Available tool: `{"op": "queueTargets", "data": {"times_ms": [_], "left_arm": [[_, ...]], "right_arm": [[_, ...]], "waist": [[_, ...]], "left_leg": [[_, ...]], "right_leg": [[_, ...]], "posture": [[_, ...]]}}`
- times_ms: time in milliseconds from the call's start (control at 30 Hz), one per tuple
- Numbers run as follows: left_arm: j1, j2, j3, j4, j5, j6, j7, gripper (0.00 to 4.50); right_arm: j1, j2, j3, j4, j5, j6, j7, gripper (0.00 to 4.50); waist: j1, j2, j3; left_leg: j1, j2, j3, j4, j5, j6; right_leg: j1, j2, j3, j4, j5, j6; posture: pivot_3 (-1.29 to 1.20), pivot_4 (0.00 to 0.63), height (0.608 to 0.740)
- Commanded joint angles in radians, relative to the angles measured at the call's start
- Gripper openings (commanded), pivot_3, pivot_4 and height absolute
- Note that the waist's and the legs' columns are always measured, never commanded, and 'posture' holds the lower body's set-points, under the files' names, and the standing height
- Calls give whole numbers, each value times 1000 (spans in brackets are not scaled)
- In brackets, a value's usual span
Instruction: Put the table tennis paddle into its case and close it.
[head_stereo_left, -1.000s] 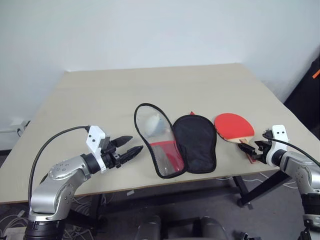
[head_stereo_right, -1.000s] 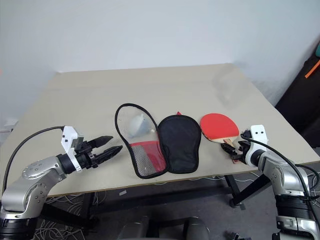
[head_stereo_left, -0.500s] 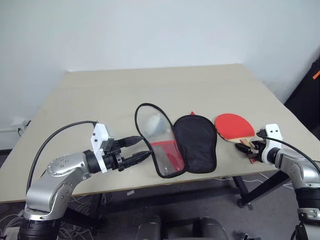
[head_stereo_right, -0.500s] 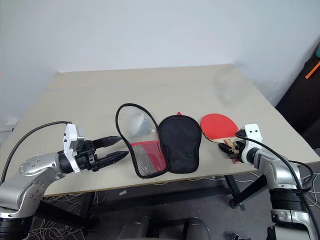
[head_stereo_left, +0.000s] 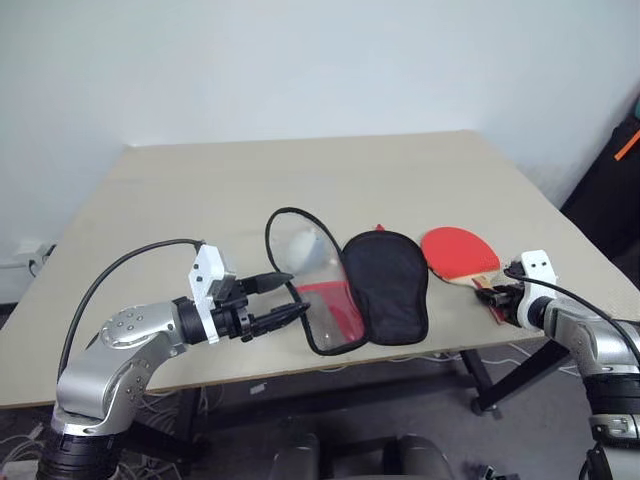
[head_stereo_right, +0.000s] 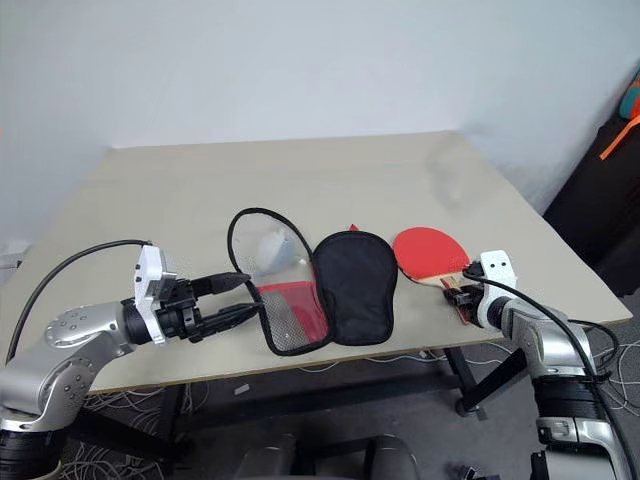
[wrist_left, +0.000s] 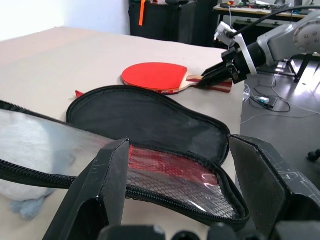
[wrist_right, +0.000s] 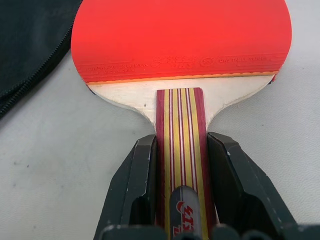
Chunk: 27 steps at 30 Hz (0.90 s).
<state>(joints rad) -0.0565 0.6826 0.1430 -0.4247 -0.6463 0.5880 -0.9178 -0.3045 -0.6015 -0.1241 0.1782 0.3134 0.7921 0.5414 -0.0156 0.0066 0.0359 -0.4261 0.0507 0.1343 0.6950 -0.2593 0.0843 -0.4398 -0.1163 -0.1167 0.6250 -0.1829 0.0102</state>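
A: Quick one — where's the table tennis paddle (head_stereo_left: 462, 252) and where do you grab it?

B: It lies flat on the surface (head_stereo_left: 300, 180), red face up, just beside the black half of the case (head_stereo_left: 386, 284), near the front right edge. You already have the spot: the right gripper (wrist_right: 181, 167) has its jaws pressed against both sides of the striped wooden handle — that's a grip on the handle, paddle not yet lifted.

A: How will it handle?

B: My read is stiff and light, a wooden blade with rubber on it. Nothing fragile, but the handle looks smooth, so it could twist in your jaws if you swing it fast. Hold close to the neck and keep the face level.

A: And the case?

B: It's spread open in the middle of the surface, the clear half (head_stereo_left: 308, 270) on the left, the black half on the right. I'd judge it soft and floppy; it will slide or fold when you push the paddle in. Your left gripper (head_stereo_left: 290, 297) hangs at the clear half's rim with jaws wide, holding nothing. Pin that piped rim with it, not the thin plastic.

A: Anything in the way?

B: Something pale shows through the clear half; can't tell what.
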Motion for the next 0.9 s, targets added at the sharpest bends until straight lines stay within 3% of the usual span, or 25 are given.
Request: {"op": "queueTargets", "data": {"times_ms": [33,267,400,567,767,900], "left_arm": [[-27,10,5,-20,-12,-9,-4,3311],[-30,10,3,-19,-15,-5,-3,3311],[-32,14,7,-17,-19,1,-2,3311],[-39,13,2,-12,-18,10,-1,3311],[-60,12,-15,5,-14,21,-8,3311],[-83,10,-29,23,-10,23,-13,3311]], "right_arm": [[8,0,14,0,-6,29,9,1171],[3,14,-14,-37,10,20,-9,1159],[-4,8,-104,-148,98,68,7,1159],[-75,18,-192,-248,143,185,-91,1159],[-108,18,-156,-385,124,271,-164,1159],[-137,50,-79,-410,108,441,-237,1159]], "waist": [[0,0,0],[-1,0,0],[0,3,2],[-4,7,4],[-5,7,4],[-4,7,4]], "left_leg": [[0,0,0,0,0,-1],[0,0,1,0,1,-2],[-2,0,0,0,1,-2],[-3,-1,2,-1,1,-2],[-3,0,2,-1,2,-2],[-3,0,2,-1,2,-2]], "right_leg": [[0,0,0,0,0,0],[0,0,0,0,0,0],[-2,0,0,0,0,0],[-3,1,2,0,0,0],[-3,1,3,0,0,0],[-3,1,3,0,0,0]], "posture": [[0,0,724],[0,0,724],[0,0,724],[0,0,724],[0,0,724],[0,0,724]]}}
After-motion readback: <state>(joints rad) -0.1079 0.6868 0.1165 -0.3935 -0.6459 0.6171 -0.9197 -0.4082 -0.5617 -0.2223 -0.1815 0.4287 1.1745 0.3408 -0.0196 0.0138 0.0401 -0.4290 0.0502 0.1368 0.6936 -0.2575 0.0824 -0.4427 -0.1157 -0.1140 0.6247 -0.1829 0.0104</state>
